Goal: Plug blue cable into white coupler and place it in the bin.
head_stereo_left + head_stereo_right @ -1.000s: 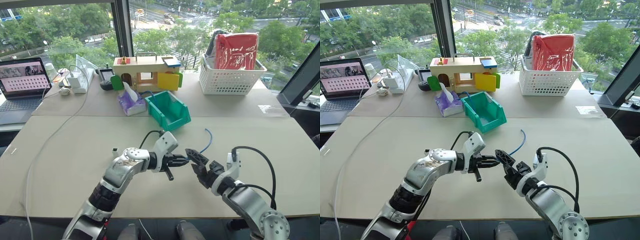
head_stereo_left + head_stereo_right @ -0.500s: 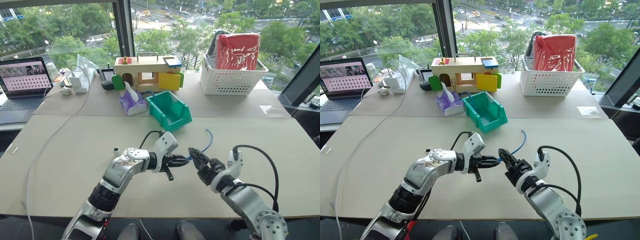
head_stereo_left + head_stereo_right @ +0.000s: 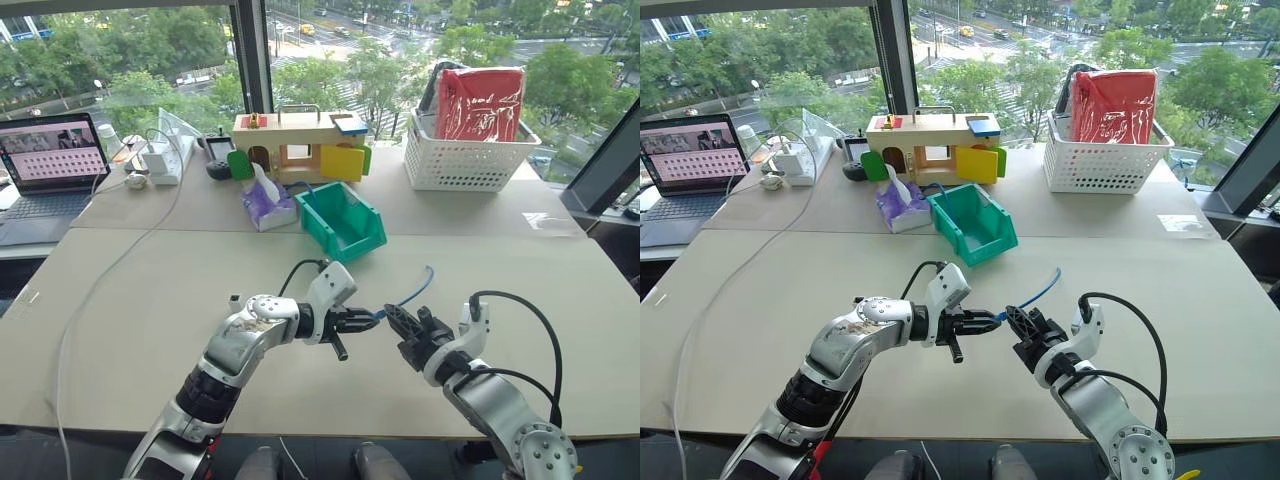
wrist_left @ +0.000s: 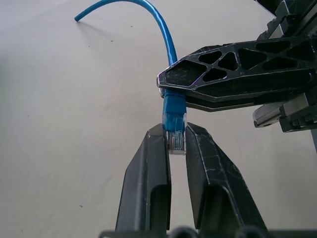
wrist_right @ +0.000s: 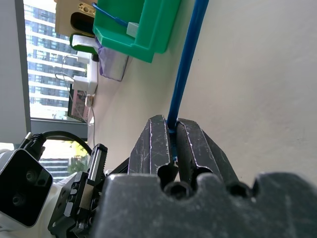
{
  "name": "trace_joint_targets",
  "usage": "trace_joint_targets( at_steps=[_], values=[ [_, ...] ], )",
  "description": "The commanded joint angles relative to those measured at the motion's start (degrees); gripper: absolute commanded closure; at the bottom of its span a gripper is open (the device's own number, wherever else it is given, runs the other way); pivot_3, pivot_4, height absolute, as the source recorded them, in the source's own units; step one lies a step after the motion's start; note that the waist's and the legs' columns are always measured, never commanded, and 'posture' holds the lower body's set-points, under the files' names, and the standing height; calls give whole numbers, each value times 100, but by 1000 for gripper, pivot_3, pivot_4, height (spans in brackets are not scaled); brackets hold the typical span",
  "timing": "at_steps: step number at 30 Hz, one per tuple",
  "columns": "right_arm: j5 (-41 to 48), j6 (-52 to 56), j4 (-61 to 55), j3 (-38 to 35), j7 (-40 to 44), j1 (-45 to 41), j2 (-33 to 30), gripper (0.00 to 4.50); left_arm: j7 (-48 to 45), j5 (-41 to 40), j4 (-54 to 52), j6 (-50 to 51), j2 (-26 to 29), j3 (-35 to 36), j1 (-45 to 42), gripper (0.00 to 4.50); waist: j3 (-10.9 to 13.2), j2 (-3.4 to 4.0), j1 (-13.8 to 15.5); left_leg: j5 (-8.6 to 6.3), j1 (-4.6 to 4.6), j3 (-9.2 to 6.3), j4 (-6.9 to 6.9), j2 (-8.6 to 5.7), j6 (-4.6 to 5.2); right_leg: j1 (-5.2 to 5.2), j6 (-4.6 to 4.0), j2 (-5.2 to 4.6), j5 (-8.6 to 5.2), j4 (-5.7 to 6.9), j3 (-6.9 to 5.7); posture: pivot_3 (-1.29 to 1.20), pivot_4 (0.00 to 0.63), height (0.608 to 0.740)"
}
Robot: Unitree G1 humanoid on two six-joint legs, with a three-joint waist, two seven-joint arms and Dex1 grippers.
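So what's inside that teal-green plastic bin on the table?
The teal-green plastic bin holds a small white block with a thin blue cord running from it. The bin's wall hides the rest of its floor.

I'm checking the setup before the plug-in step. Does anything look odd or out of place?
Yes: both grippers hold the blue cable, the left gripper at its plug, the right gripper behind it, and neither holds a white coupler.

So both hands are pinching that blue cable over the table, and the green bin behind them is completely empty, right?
Not quite empty. The right wrist view shows a small white piece and a thin blue strand inside the green bin. The rest holds: the left hand and right hand both pinch the blue cable.
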Motion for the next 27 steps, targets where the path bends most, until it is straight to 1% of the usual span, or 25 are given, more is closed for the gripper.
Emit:
trace_joint_targets(
  at_steps=[1,2,4,5,6,8,10,13,14,16,18,20,24,27],
  values=[
    [-47,-234,-306,-71,147,-39,-9,4500,-34,-312,-225,107,-77,205,27,2617,0,0,2,0,0,-1,0,0,0,0,0,0,0,0,0,0,150,715],
    [-105,-286,-313,-102,162,-42,-6,4500,-29,-351,-246,93,-80,244,22,2172,0,0,5,0,-1,-1,0,0,0,0,0,0,0,0,-1,0,150,715],
    [-340,-467,-279,-215,236,-116,4,4500,-54,-452,-348,57,-27,370,13,1581,0,0,5,0,-1,-1,0,0,0,0,0,0,0,0,-1,0,150,715],
    [-418,-529,-262,-240,258,-141,11,4500,-58,-482,-376,36,-1,404,9,1126,0,0,4,0,-1,-1,0,0,0,-1,0,0,0,0,-1,0,150,715],
    [-493,-583,-229,-249,276,-163,33,4500,-103,-578,-512,2,77,538,10,845,0,0,3,0,-1,0,0,0,0,-1,0,0,0,0,-1,0,150,715],
    [-551,-620,-177,-218,298,-177,70,4500,-123,-764,-774,-33,195,847,10,77,0,0,-10,0,1,0,0,1,0,-1,0,1,0,0,-1,0,150,715],
    [-537,-607,-110,-182,331,-202,81,4500,77,-846,-949,-118,261,1242,-4,34,0,0,-10,0,1,0,0,5,0,-2,-1,4,0,1,-1,0,150,715],
    [-438,-510,62,-124,400,-308,43,4500,1157,-403,-839,-772,273,2246,-130,34,0,0,-5,0,2,1,0,5,0,-1,-2,3,1,2,0,0,150,715],
    [-419,-493,99,-116,412,-332,33,4500,1397,-317,-807,-924,270,2438,-167,34,0,-1,-4,0,4,1,1,5,0,0,-2,3,1,2,1,0,150,715],
    [-387,-419,219,-49,451,-445,18,4500,1932,-268,-831,-1129,313,3071,-200,34,0,-1,2,0,4,0,2,5,0,0,-2,3,3,2,-1,0,150,715],
    [-366,-357,311,-6,493,-538,3,4500,2169,-211,-926,-1201,421,3352,-110,34,0,-1,2,0,3,1,1,5,0,0,-2,3,3,1,1,0,150,715],
    [-343,-307,379,-9,532,-602,-12,4500,2170,-275,-1055,-1169,516,3393,16,34,0,-1,12,0,0,0,1,4,0,0,-2,3,3,0,-1,0,150,715],
    [-562,-124,685,43,800,-1028,-191,4500,2392,-536,-1820,-937,657,3831,693,34,2,-4,17,0,-7,3,1,0,0,-2,-8,-9,9,-3,0,0,150,715],
    [-751,-127,750,163,811,-1262,-126,4500,2602,-329,-2451,-1152,682,4183,1680,34,4,-8,-19,0,-5,2,3,3,0,-2,-30,-5,23,-3,-3,0,150,715]
  ],
)
